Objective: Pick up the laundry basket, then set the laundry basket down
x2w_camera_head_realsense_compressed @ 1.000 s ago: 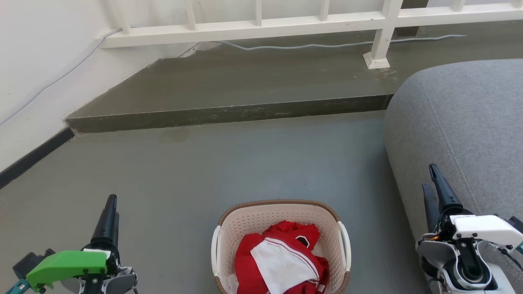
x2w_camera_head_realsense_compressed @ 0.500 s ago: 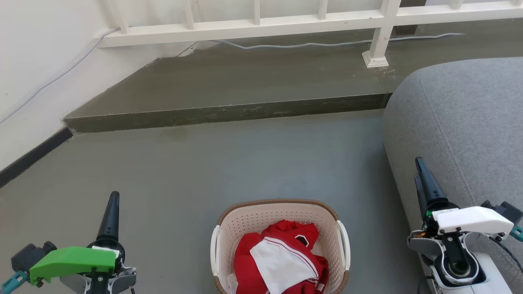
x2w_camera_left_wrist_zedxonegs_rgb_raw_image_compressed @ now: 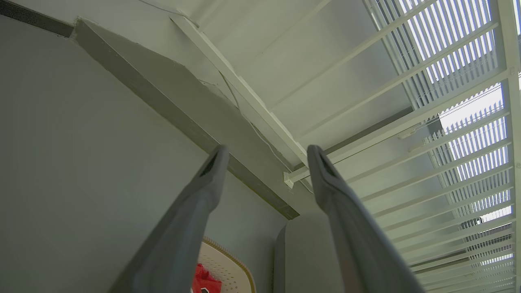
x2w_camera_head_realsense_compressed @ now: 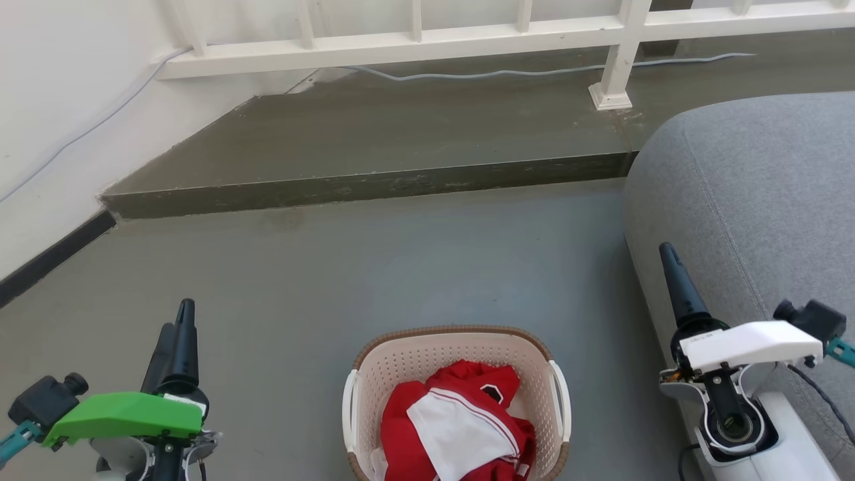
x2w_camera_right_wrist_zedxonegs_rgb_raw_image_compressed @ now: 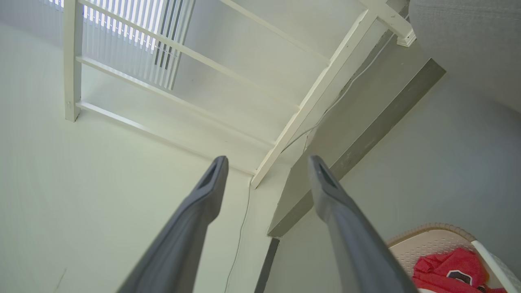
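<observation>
head view: the cream perforated plastic laundry basket point(x2w_camera_head_realsense_compressed: 461, 354), brown-rimmed, sits on the grey floor point(x2w_camera_head_realsense_compressed: 401, 267) between left gripper point(x2w_camera_head_realsense_compressed: 177, 317) and right gripper point(x2w_camera_head_realsense_compressed: 666, 252), touching neither. left wrist view: its fingers point(x2w_camera_left_wrist_zedxonegs_rgb_raw_image_compressed: 203, 183) stand apart. right wrist view: fingers apart.

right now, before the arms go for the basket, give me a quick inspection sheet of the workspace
surface: grey floor, with a raised step behind it
job's things: laundry basket stands on the floor between the arms, holding a red and white garment; neither gripper touches it
clutter: nothing seen
grippers: left gripper open and holding nothing; right gripper open and holding nothing
cables: grey cable lies along the step under the railing; wall cable runs down the white wall
surroundings: white railing at the back; grey sofa beside the right gripper
</observation>
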Tool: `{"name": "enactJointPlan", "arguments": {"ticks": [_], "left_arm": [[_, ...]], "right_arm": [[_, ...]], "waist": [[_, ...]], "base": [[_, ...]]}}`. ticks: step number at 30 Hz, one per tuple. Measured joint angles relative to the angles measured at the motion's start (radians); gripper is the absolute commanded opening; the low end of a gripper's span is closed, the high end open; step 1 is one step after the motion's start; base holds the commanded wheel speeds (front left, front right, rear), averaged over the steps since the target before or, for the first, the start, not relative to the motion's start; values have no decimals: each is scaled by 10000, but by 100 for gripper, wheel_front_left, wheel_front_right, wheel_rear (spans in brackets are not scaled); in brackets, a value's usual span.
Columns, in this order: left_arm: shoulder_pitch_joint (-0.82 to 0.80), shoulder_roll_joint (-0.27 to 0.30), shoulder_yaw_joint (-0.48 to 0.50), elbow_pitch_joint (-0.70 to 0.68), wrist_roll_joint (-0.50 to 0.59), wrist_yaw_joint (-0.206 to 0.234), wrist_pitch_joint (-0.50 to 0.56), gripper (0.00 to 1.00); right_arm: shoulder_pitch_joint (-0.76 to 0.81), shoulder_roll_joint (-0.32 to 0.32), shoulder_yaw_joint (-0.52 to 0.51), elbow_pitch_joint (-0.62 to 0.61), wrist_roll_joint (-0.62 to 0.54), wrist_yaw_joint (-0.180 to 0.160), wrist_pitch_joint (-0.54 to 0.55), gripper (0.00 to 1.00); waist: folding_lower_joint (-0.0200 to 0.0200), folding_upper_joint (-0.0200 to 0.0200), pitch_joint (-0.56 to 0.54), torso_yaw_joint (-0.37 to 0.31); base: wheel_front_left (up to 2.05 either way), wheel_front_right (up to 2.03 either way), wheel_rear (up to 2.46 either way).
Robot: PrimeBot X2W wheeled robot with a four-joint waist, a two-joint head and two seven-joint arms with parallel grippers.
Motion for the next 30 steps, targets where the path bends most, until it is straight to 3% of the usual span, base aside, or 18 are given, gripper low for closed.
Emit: {"name": "enactJointPlan", "arguments": {"ticks": [10,30], "left_arm": [[-3,69,-244,-107,1898,0,-351,100],[-151,-12,-284,-207,5613,4,-1087,100]], "right_arm": [[-229,-224,583,65,-1958,-17,-334,100],[-693,-412,1544,341,-5645,-803,-1076,100]], "waist": [[0,0,8,-64],[0,0,-12,-118]], "base": [[0,0,0],[0,0,0]]}}
